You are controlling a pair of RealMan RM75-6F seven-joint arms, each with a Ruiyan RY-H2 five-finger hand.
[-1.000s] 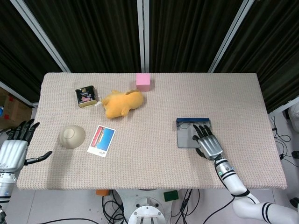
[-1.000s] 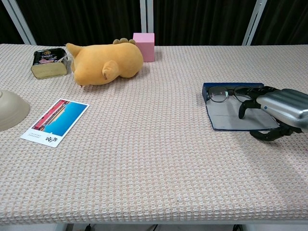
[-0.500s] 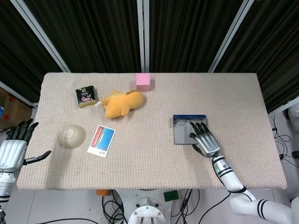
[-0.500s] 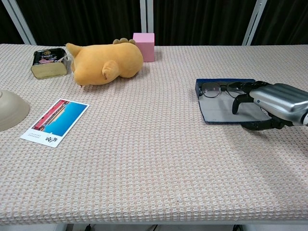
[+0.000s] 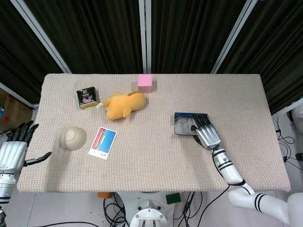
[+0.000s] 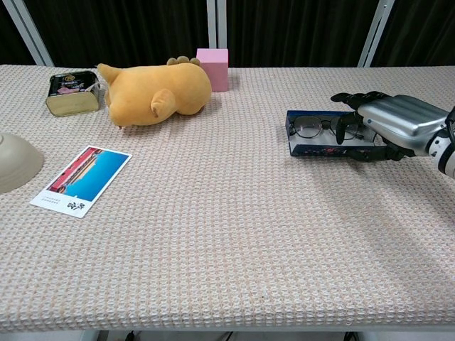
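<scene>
left hand (image 5: 10,153) off table at 8 o'clock, fingers spread, holds nothing | glasses (image 6: 313,128) in blue tray (image 6: 302,150) at 3 o'clock, tray tilted | right hand (image 6: 389,125) grasps tray's right side | advice: lift level so glasses don't slide

Bare cloth of the table (image 5: 151,156) runs open from the postcard (image 5: 102,142) to the blue case (image 5: 183,124), and along the whole near edge. Far-left cluster blocks passage: tin (image 5: 87,98), plush toy (image 5: 124,104), pink cube (image 5: 145,82), with the overturned bowl (image 5: 73,138) just beside the postcard. Right of the case, open to the table's end.
</scene>
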